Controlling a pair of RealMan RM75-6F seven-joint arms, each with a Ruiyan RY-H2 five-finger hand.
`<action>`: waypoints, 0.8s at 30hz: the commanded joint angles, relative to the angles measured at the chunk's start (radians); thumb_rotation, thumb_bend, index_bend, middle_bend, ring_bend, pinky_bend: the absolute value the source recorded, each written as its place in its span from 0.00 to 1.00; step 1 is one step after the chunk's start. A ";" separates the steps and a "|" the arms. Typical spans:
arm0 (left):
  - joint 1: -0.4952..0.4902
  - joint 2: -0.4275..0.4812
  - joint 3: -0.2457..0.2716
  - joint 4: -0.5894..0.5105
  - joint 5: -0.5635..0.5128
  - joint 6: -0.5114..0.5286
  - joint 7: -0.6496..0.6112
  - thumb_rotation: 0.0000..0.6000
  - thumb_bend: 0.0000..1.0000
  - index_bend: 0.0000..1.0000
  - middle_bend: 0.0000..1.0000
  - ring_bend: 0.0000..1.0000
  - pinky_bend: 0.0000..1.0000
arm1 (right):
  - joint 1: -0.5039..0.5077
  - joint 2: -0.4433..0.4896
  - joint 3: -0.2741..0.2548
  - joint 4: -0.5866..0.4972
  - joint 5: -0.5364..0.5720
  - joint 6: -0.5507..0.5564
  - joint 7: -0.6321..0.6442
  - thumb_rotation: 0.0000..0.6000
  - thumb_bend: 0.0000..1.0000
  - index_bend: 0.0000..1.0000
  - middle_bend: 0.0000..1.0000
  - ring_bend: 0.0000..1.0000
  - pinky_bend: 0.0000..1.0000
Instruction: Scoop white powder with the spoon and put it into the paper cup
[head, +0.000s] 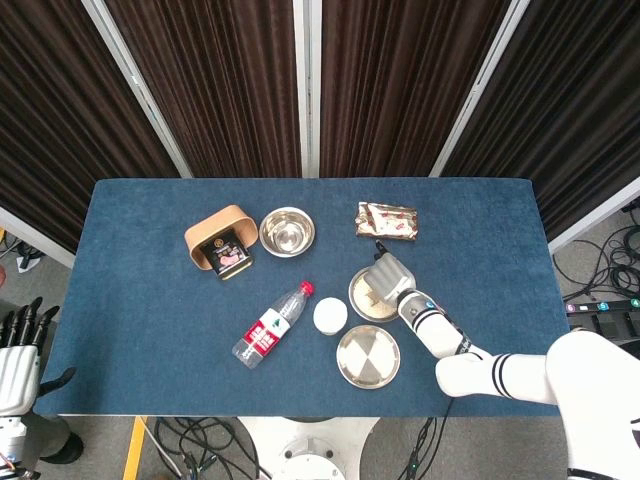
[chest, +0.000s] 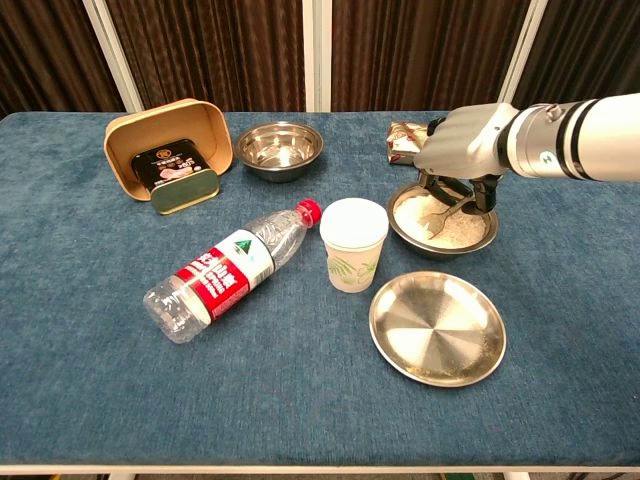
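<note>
Off the desk's left edge, the left hand (head: 18, 345) hangs idle, fingers apart, holding nothing. Near the desk's middle stands the paper cup (chest: 353, 243), just left of the bowl of white powder (chest: 443, 222). The right hand (chest: 462, 143) grasps the spoon (chest: 436, 211), its tip dug into the powder. Lifting while tilted could spill powder onto the desk; swinging low might topple the cup.

Right hand (chest: 462, 142) over bowl of white powder (chest: 443, 220), holding spoon (chest: 437, 212) dipped into it, paper cup (chest: 353, 244) upright just left of bowl, empty steel plate (chest: 437, 327) in front, plastic bottle (chest: 231, 268) lying on its side further left
</note>
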 joint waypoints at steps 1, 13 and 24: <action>-0.001 0.001 0.001 -0.001 0.003 0.000 0.003 1.00 0.14 0.18 0.12 0.06 0.00 | -0.059 0.029 0.018 0.005 -0.078 -0.001 0.118 1.00 0.34 0.60 0.56 0.20 0.03; -0.003 0.016 -0.003 -0.032 0.009 0.006 0.034 1.00 0.15 0.18 0.12 0.06 0.00 | -0.171 0.062 0.045 0.067 -0.239 -0.025 0.368 1.00 0.34 0.60 0.56 0.20 0.03; -0.002 0.028 -0.002 -0.062 0.009 0.010 0.064 1.00 0.14 0.18 0.12 0.06 0.00 | -0.171 0.152 0.091 -0.001 -0.296 -0.072 0.454 1.00 0.34 0.60 0.56 0.20 0.02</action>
